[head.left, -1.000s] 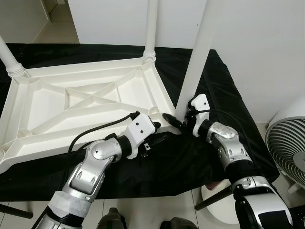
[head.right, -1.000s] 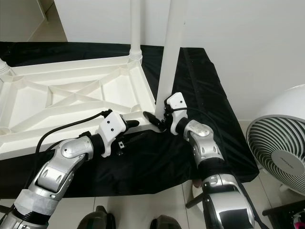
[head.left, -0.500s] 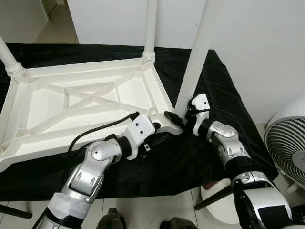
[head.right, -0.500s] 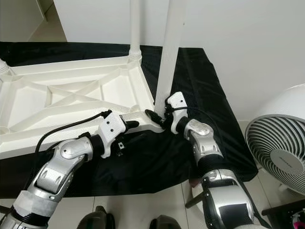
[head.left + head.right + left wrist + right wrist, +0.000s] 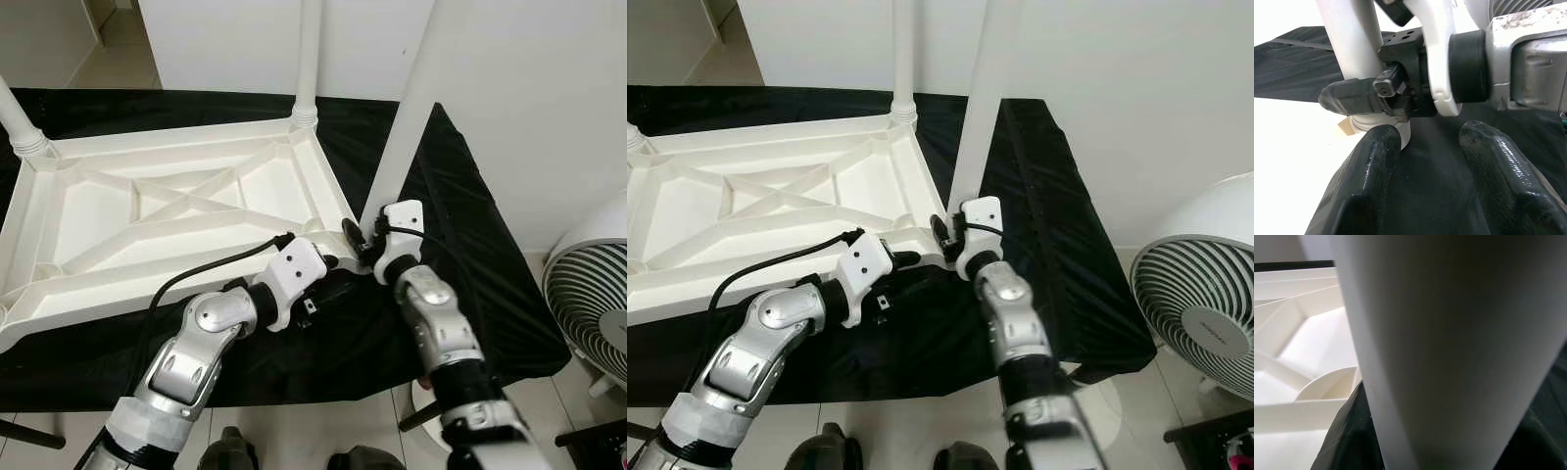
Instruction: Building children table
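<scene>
right gripper (image 5: 361,238) clamps the base of the loose leg (image 5: 404,117) at the near corner of the upturned tabletop (image 5: 147,211) on black cloth, left gripper (image 5: 328,264), fingers apart, beside that corner; next, seating the leg likely needs it turned tight in the socket.

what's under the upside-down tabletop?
The white tabletop lies ribs-up on a black cloth, which shows past its near and right edges. Whatever lies beneath the tabletop itself is covered. Both grippers, left and right, work at its near right corner.
</scene>
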You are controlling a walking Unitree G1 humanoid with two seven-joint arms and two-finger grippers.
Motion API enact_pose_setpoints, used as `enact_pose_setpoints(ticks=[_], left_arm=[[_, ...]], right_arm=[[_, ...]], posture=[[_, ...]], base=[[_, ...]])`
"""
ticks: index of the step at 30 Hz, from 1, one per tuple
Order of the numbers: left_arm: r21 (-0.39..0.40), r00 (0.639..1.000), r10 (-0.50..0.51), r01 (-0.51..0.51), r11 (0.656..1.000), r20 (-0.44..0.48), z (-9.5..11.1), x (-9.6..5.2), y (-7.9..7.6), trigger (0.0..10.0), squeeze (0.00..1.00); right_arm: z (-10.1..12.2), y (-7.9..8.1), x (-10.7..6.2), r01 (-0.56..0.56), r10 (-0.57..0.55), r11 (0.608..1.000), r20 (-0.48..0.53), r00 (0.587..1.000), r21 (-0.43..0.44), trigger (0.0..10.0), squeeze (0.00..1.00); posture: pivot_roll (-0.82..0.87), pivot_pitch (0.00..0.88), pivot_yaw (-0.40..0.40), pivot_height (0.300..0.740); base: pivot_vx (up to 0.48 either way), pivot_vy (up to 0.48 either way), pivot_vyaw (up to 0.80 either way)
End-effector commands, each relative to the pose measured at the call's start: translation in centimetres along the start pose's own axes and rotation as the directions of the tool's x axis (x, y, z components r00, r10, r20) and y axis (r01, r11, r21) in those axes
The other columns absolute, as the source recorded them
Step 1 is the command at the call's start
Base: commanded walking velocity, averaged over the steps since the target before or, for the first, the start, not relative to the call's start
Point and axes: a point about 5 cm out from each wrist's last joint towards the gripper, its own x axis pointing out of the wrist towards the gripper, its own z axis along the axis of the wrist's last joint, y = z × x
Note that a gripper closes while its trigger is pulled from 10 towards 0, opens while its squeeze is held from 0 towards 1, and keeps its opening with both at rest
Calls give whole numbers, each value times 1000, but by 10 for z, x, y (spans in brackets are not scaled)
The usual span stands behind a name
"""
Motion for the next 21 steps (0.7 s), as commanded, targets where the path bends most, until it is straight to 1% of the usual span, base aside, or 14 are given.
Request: enact_pose_setpoints(ticks=[1, 2, 4, 6, 7, 8, 9, 12, 15, 17, 18, 19, 20, 21], left_arm=[[1, 999, 41, -41, 999, -15, -2, 0, 3, 10000, 0], [1, 999, 41, -41, 999, -13, -2, 1, 3, 10000, 0], [2, 999, 40, -40, 999, -13, -2, 1, 3, 10000, 0], [3, 999, 40, -40, 999, -14, -2, 1, 3, 10000, 0], [4, 999, 39, -39, 999, -13, -2, 1, 3, 10000, 0], [4, 999, 39, -39, 999, -13, -2, 1, 3, 10000, 0], [5, 999, 39, -39, 999, -13, -2, 2, 4, 10000, 0], [10, 999, 41, -41, 999, -11, -1, 2, 6, 10000, 0], [11, 999, 43, -43, 999, -10, -1, 3, 7, 10000, 0], [12, 999, 45, -45, 999, -9, 0, 3, 7, 10000, 0], [13, 999, 45, -45, 999, -7, 0, 4, 7, 10000, 0], [13, 999, 45, -45, 999, -7, 0, 4, 7, 10000, 0], [13, 999, 43, -43, 999, -6, 0, 4, 7, 10000, 0], [13, 999, 43, -43, 999, -6, 0, 4, 7, 10000, 0]], right_arm=[[0, -9, -3, 92, -91, 995, -10, 996, 45, 10000, 0], [0, -7, -3, 103, -102, 993, -12, 995, 50, 10000, 0], [1, 5, -4, 47, -47, 997, -4, 999, 66, 10000, 0], [2, 8, -4, 32, -32, 997, -3, 999, 70, 10000, 0], [3, 6, -5, 21, -21, 996, 3, 1000, 81, 10000, 506], [3, 6, -5, 21, -21, 996, 3, 1000, 81, 10000, 506], [5, 3, -5, 14, -15, 996, 8, 1000, 93, 10000, 1000], [10, -3, -5, -5, 3, 993, 17, 1000, 116, 10000, 1000], [12, -5, -5, -13, 10, 992, 19, 1000, 125, 10000, 1000], [14, -7, -5, -33, 30, 993, 23, 999, 113, 10000, 1000], [15, -11, -5, -78, 77, 994, 19, 997, 70, 10000, 1000], [15, -11, -5, -78, 77, 994, 19, 997, 70, 10000, 1000], [15, -14, -5, -140, 140, 990, 4, 990, 32, 10000, 1000], [15, -14, -5, -140, 140, 990, 4, 990, 32, 10000, 1000]], posture=[[-15, 8, -36, 740], [-15, 8, -36, 740], [-17, 6, -33, 740], [-17, 6, -33, 740], [-19, 1, -33, 740], [-19, 1, -33, 740], [-18, 0, -33, 740], [-18, 0, -37, 740], [-18, 0, -37, 740], [-19, 0, -37, 740], [-21, 0, -36, 740], [-21, 0, -36, 740], [-21, 0, -34, 740], [-21, 0, -34, 740]], base=[[0, 0, 0], [0, 0, 0], [0, 0, 0], [0, 0, 0], [0, 0, 0], [0, 0, 0], [0, 0, 0], [0, 0, 0], [0, 0, 0], [0, 0, 0], [0, 0, 0], [0, 0, 0], [0, 0, 0], [0, 0, 0]])
